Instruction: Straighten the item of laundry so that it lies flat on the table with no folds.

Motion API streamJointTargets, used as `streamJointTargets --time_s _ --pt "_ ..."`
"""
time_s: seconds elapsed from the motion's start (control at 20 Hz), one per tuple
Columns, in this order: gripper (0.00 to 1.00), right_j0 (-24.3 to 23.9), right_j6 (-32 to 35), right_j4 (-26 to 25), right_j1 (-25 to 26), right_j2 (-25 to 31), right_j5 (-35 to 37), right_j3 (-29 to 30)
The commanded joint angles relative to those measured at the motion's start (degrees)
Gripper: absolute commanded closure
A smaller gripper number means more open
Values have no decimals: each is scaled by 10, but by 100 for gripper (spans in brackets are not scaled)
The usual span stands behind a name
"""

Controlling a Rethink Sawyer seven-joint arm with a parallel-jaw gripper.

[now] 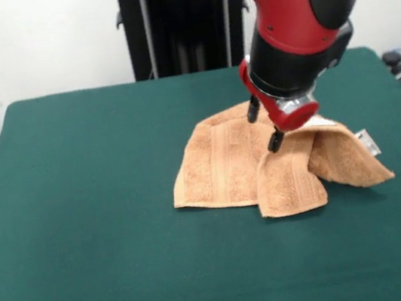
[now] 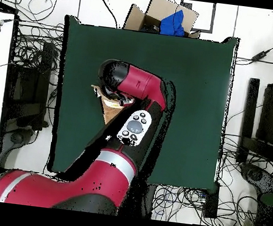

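Green felt table (image 1: 81,215) under rumpled, folded peach terry towel (image 1: 226,165).

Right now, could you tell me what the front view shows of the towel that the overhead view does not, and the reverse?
Only the front view shows most of the peach-orange towel: bunched, folded, white tag at its right corner, and the gripper with one fingertip on the folds. Only the overhead view shows the whole green table outline, a cardboard box and cables beyond it, with the arm covering nearly all the towel. Both show the red arm above the towel.
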Motion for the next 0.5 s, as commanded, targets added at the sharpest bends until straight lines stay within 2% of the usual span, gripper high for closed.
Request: streamJointTargets --time_s 0.05,0.5 --pt "0 26 202 41 25 17 6 9" --pt "0 35 207 62 17 18 27 2"
